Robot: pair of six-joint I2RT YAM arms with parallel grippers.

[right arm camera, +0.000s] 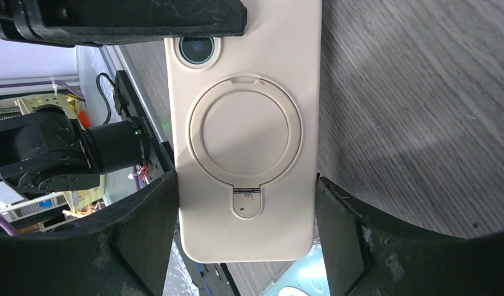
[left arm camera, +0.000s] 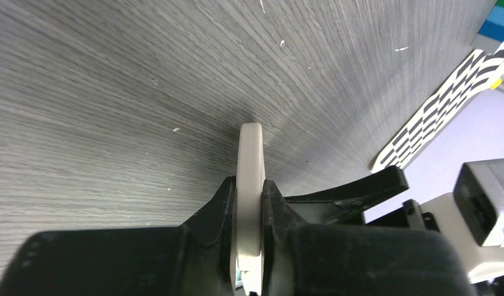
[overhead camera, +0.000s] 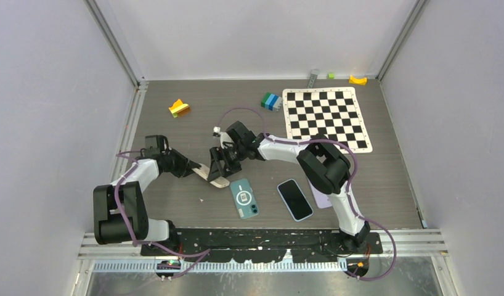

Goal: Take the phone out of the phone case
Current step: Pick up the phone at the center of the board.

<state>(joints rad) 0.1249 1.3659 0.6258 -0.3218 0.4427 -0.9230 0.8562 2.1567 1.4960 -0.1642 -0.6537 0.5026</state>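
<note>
A beige phone case (overhead camera: 217, 179) with a round ring stand on its back is held off the table between both arms. In the right wrist view the case (right arm camera: 246, 123) still shows a camera lens (right arm camera: 197, 49) in its cutout, so the phone is inside. My left gripper (overhead camera: 200, 171) is shut on the case's thin edge (left arm camera: 251, 160), with both jaws (left arm camera: 249, 209) pressed on its two faces. My right gripper (overhead camera: 223, 164) straddles the case's width, its jaws (right arm camera: 246, 197) against the two long sides. The phone's screen side is hidden.
A teal cased phone (overhead camera: 244, 198) lies face down just below the grippers. A black phone (overhead camera: 294, 199) and a lilac case (overhead camera: 321, 200) lie to its right. A checkerboard mat (overhead camera: 326, 117), blue-green blocks (overhead camera: 271, 101) and yellow-orange blocks (overhead camera: 179, 108) sit farther back.
</note>
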